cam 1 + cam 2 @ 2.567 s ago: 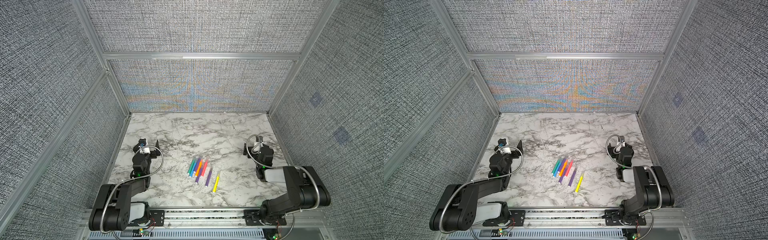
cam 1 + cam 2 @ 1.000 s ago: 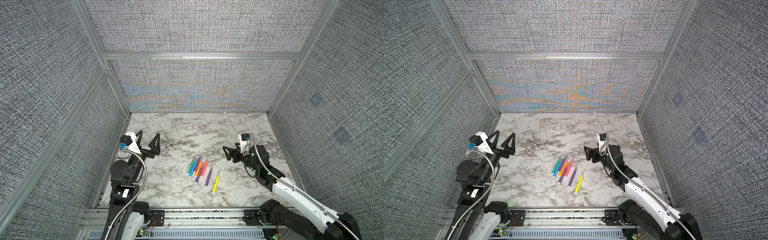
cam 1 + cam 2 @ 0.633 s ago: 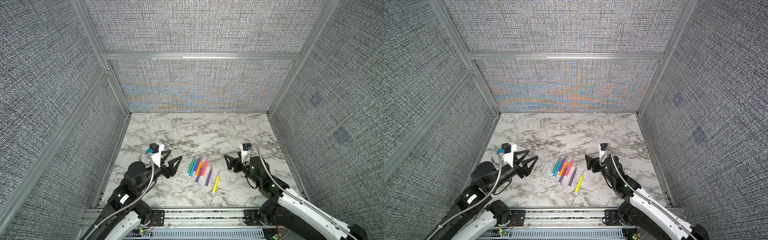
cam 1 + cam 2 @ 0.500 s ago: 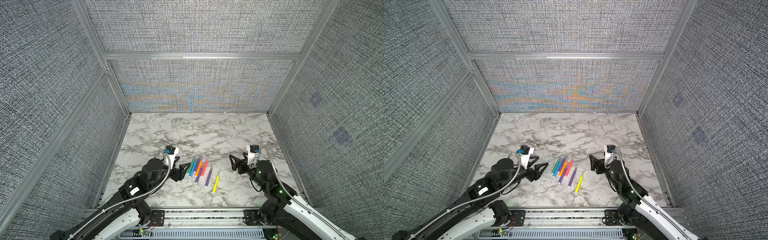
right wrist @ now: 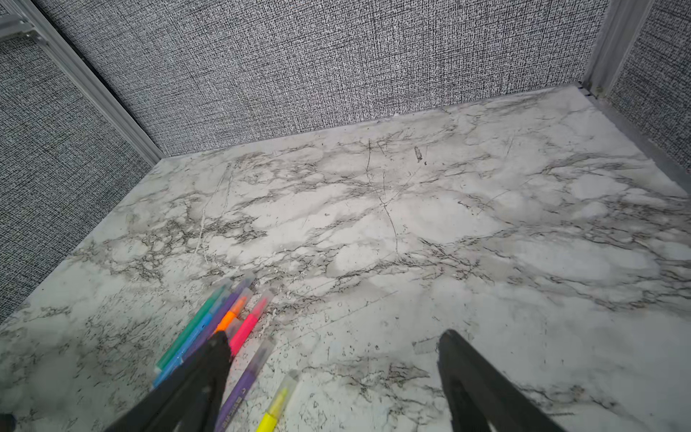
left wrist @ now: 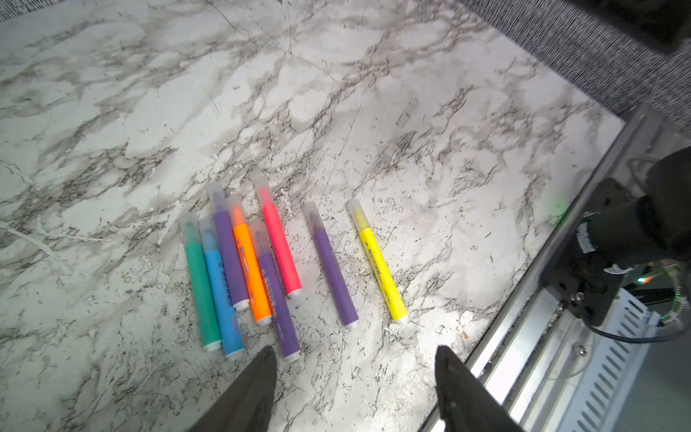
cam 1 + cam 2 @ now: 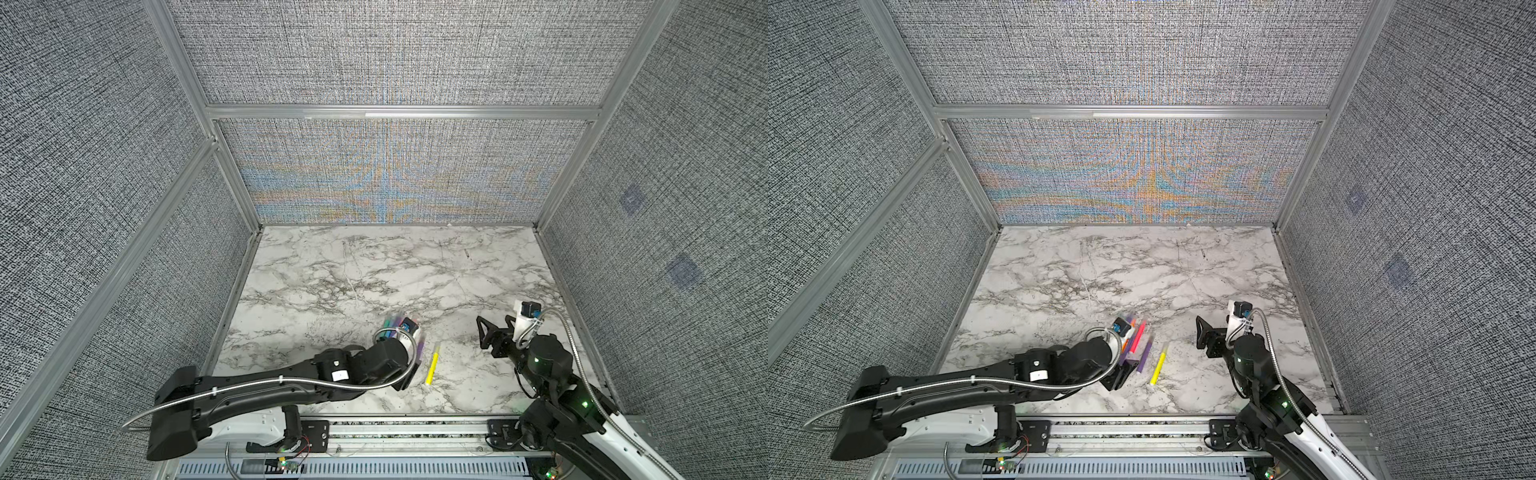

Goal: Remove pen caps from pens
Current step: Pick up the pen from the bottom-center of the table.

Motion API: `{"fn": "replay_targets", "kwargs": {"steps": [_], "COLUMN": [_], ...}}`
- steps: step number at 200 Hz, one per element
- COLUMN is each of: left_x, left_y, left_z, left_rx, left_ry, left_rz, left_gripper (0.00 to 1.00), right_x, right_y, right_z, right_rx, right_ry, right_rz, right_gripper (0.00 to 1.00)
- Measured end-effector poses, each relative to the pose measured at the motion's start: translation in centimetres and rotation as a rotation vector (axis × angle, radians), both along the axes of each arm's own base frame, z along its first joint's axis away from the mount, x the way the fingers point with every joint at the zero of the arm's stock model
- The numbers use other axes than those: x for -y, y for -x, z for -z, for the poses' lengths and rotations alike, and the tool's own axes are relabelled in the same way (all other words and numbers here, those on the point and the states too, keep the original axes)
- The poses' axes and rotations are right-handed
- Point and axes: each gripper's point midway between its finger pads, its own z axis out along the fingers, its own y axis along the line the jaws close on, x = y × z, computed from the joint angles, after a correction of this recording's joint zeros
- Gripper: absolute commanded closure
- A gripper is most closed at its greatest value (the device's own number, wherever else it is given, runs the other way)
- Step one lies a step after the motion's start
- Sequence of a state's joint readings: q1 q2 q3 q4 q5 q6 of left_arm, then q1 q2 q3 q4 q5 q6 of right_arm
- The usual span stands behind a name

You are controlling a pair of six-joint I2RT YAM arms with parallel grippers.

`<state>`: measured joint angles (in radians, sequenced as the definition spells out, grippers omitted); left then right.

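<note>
- One white marble tabletop [image 7: 374,270] with grey veins lies inside grey fabric walls [image 7: 374,50].
- Left arm [image 7: 270,382], black, reaches from the front rail [image 7: 395,430] over the table's front middle and covers most of the pens in both top views.
- Right arm [image 7: 548,370] stands at the front right, with its wrist pointing toward the table's centre.
- Left gripper [image 6: 355,351] is released: its two dark fingers stand well apart over bare marble with nothing between them. In the wrist view one fingertip shows just beside the white butt of a purple pen. Whether it touches the table cannot be told.
- Right gripper [image 5: 334,334] is also released, its fingers wide with nothing held between them. It is apart from the pens, on their right side.
- Eight pens [image 6: 248,269] lie flat near the front edge. Six are bunched side by side: green, blue, purple, orange, purple, pink. A lone purple pen [image 6: 332,273] and a yellow pen [image 6: 379,265] lie separately toward the right arm.
- Caps [image 6: 355,211], clear and frosted, sit on every pen, at the ends pointing away from the front rail.
</note>
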<state>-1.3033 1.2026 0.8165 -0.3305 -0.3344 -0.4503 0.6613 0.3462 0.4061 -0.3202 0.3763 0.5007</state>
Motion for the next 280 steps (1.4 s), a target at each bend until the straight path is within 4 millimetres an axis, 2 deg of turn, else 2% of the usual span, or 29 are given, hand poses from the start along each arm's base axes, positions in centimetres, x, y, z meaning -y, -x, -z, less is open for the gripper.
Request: {"fn": "replay_targets", "kwargs": {"steps": [22,50,73,167,214,246,280], "left_x": [1.6,4.7,6.1,7.1,8.1,8.1,8.3], "left_y": [0.5,1.1,1.1,0.4,0.5,0.4,-0.1], "left_z": [1.9,3.8,5.2,10.8,12.2,13.4,13.5], "left_rx": [-0.021,-0.041,-0.061,-0.169,-0.213,-0.237,-0.235], "left_ry": [-0.056,-0.112,-0.137,-0.215,-0.208,-0.223,-0.207], "left_rz": [0.006,0.031,0.032,0.022,0.039,0.034,0.019], "left_gripper": [0.35,0.35,0.36,0.49,0.52,0.52,0.57], "right_x": [0.1,0.3,0.3,0.3,0.3,0.4,0.4], "right_y": [0.3,0.5,0.6,0.8,0.8,0.8,0.8], "right_z": [0.1,-0.1,0.1,1.4,1.4,1.6,1.8], "right_rx": [0.002,0.009,0.008,-0.001,0.001,0.002,-0.002], "right_ry": [-0.004,-0.011,-0.01,-0.009,-0.01,-0.009,-0.007], "right_rz": [-0.006,-0.007,-0.008,-0.012,-0.011,-0.009,-0.009], "right_gripper": [0.1,0.1,0.1,0.1,0.1,0.1,0.1]}}
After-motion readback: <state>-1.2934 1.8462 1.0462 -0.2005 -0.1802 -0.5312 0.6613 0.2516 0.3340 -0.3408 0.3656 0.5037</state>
